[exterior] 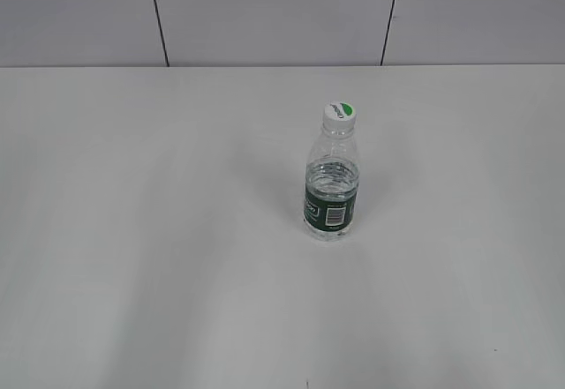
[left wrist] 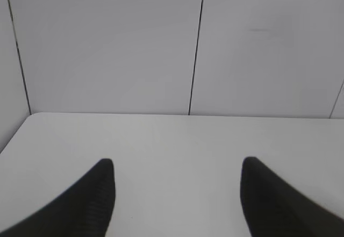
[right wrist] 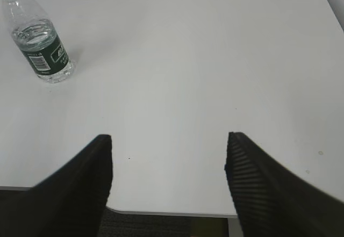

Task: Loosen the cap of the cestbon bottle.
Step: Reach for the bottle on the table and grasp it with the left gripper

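The cestbon bottle (exterior: pixel 331 197) stands upright near the middle of the white table, clear and ribbed with a dark green label band and a barcode panel. Its white cap (exterior: pixel 339 114) with a green patch sits on the neck. The bottle also shows at the top left of the right wrist view (right wrist: pixel 40 46), its cap partly out of frame there. My left gripper (left wrist: pixel 177 164) is open and empty over bare table, facing the back wall. My right gripper (right wrist: pixel 169 140) is open and empty near the table's front edge, far from the bottle. Neither gripper shows in the exterior view.
The white table (exterior: pixel 132 230) runs back to a grey panelled wall (exterior: pixel 265 10). The table's front edge and rounded corner (right wrist: pixel 161 213) show in the right wrist view, and its left edge (left wrist: pixel 13 135) in the left wrist view.
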Action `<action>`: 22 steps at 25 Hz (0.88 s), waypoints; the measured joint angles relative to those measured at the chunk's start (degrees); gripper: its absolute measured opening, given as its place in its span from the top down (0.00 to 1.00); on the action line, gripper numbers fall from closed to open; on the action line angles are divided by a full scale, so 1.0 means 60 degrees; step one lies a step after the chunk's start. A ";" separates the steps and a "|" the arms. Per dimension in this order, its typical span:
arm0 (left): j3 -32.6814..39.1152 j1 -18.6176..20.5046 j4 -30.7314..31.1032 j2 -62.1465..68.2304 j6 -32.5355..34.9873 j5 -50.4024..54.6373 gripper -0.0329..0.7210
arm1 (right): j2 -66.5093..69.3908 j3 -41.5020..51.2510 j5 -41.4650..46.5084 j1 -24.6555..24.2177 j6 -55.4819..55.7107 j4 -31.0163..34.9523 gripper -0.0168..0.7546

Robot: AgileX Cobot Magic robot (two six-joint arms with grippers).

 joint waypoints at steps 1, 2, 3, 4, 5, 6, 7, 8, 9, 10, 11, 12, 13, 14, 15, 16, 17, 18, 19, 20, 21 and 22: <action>0.0085 0.0000 0.0064 0.0290 0.0000 -0.0369 0.36 | 0.0000 0.0000 0.0000 0.0000 0.0000 0.0000 0.33; 0.0164 0.0000 0.0163 0.0594 0.0000 -0.0768 0.36 | 0.0000 0.0000 0.0000 0.0000 0.0000 0.0000 0.33; 0.0260 0.0000 0.0272 0.0859 0.0000 -0.1106 0.36 | 0.0000 0.0000 0.0000 0.0000 0.0000 0.0000 0.33; 0.0350 0.0000 0.0319 0.1202 0.0000 -0.1493 0.36 | 0.0000 0.0000 0.0000 0.0000 0.0000 0.0000 0.33; 0.0418 0.0000 0.0381 0.1548 0.0000 -0.1837 0.36 | 0.0000 0.0000 0.0000 0.0000 0.0000 0.0000 0.33; 0.0433 0.0000 0.0381 0.1846 0.0000 -0.2119 0.36 | 0.0000 0.0000 0.0000 0.0000 0.0000 0.0000 0.33; 0.0433 0.0000 0.0490 0.2206 0.0000 -0.2375 0.36 | 0.0000 0.0000 0.0000 0.0000 0.0000 0.0000 0.33; 0.0441 0.0000 0.0554 0.2545 0.0000 -0.2716 0.36 | 0.0000 0.0000 0.0000 0.0000 0.0000 0.0000 0.33; 0.0462 0.0000 0.0618 0.2869 0.0000 -0.3062 0.36 | 0.0000 0.0000 0.0000 0.0000 0.0000 0.0000 0.33; 0.0501 0.0000 0.0676 0.3128 0.0000 -0.3347 0.36 | 0.0000 0.0000 0.0000 0.0000 0.0000 0.0000 0.33; 0.0534 0.0000 0.0699 0.3434 0.0000 -0.3673 0.36 | 0.0000 0.0000 0.0000 0.0000 0.0000 0.0000 0.33; 0.0542 0.0000 0.0717 0.3744 0.0000 -0.3973 0.36 | 0.0000 0.0000 0.0000 0.0000 0.0000 0.0000 0.33; 0.0542 0.0000 0.0717 0.4000 0.0000 -0.4270 0.36 | 0.0000 0.0000 0.0000 0.0000 0.0000 0.0000 0.33; 0.0542 0.0000 0.0717 0.4301 0.0000 -0.4540 0.36 | 0.0000 0.0000 0.0000 0.0000 0.0000 0.0000 0.33; 0.0542 0.0000 0.0720 0.4602 0.0000 -0.4876 0.36 | 0.0000 0.0000 0.0000 0.0000 0.0000 0.0000 0.33; 0.0542 0.0000 0.0728 0.4897 0.0000 -0.5252 0.36 | 0.0000 0.0000 0.0000 0.0000 0.0000 0.0000 0.33; 0.0542 0.0000 0.0737 0.5152 0.0000 -0.5578 0.36 | 0.0000 0.0000 0.0000 0.0000 0.0000 0.0000 0.33; 0.0542 0.0000 0.0738 0.5474 0.0000 -0.5969 0.36 | 0.0000 0.0000 0.0000 0.0000 0.0000 0.0000 0.33; 0.0542 0.0000 0.0748 0.5808 -0.0019 -0.6367 0.36 | 0.0000 0.0000 0.0000 0.0000 0.0000 0.0000 0.33; 0.0542 0.0000 0.0786 0.6226 -0.0089 -0.6770 0.36 | 0.0000 0.0000 0.0000 0.0000 0.0000 0.0000 0.33; 0.0542 0.0000 0.0865 0.6744 -0.0200 -0.7117 0.36 | 0.0000 0.0000 0.0000 0.0000 0.0000 0.0000 0.33; 0.0542 0.0000 0.0946 0.7141 -0.0310 -0.7460 0.36 | 0.0000 0.0000 0.0000 0.0000 0.0000 0.0000 0.33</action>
